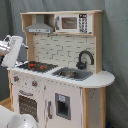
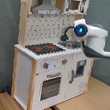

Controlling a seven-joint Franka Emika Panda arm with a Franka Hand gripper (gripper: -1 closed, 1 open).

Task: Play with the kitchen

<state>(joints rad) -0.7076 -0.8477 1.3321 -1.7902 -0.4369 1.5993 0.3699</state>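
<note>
The kitchen (image 1: 60, 75) is a tall white and light-wood toy in both exterior views, with a grey hood (image 1: 39, 26), a small microwave (image 1: 70, 23), a red-ringed black hob (image 1: 36, 65), a sink (image 1: 72, 74), a black faucet (image 1: 85, 57) and an oven window (image 1: 27, 106). My gripper (image 1: 14, 51) is a white block at the first exterior view's left edge, level with the hob and apart from it. In the second exterior view the arm's end (image 2: 81, 30), marked by a blue ring, hangs in front of the faucet and hides only the sink's right end.
A grey curtain (image 1: 116, 45) hangs behind the kitchen. The kitchen (image 2: 44, 64) stands on a wooden floor (image 2: 83, 108). Part of the white arm (image 1: 20, 122) fills the first exterior view's bottom left corner. The arm's long link (image 2: 104, 52) crosses the second exterior view's right side.
</note>
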